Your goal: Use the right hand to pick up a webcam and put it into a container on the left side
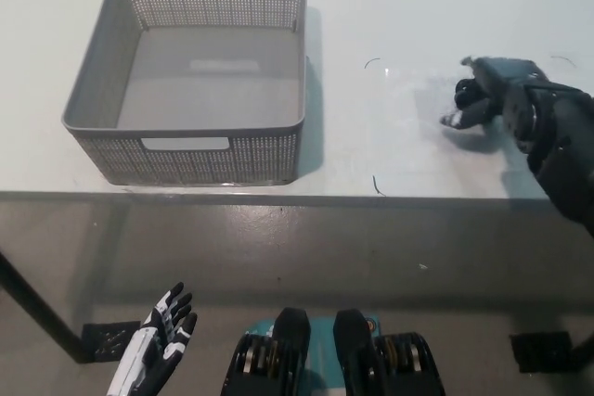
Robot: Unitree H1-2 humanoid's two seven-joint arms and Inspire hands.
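Note:
The black webcam (467, 96) sits on the white table (390, 6) at the right, mostly covered. My black right hand (501, 95) lies over it from the right, still open. The webcam still rests on the table. The grey mesh basket (186, 132) stands empty at the left of the table, well apart from the hand. My white left hand (160, 342) hangs open below the table edge at the lower left.
A clear plastic sheet (408, 136) lies flat under the webcam area. The table's front edge (306, 196) runs across the middle of the picture, with grey floor below it. Bare tabletop separates the basket from the webcam.

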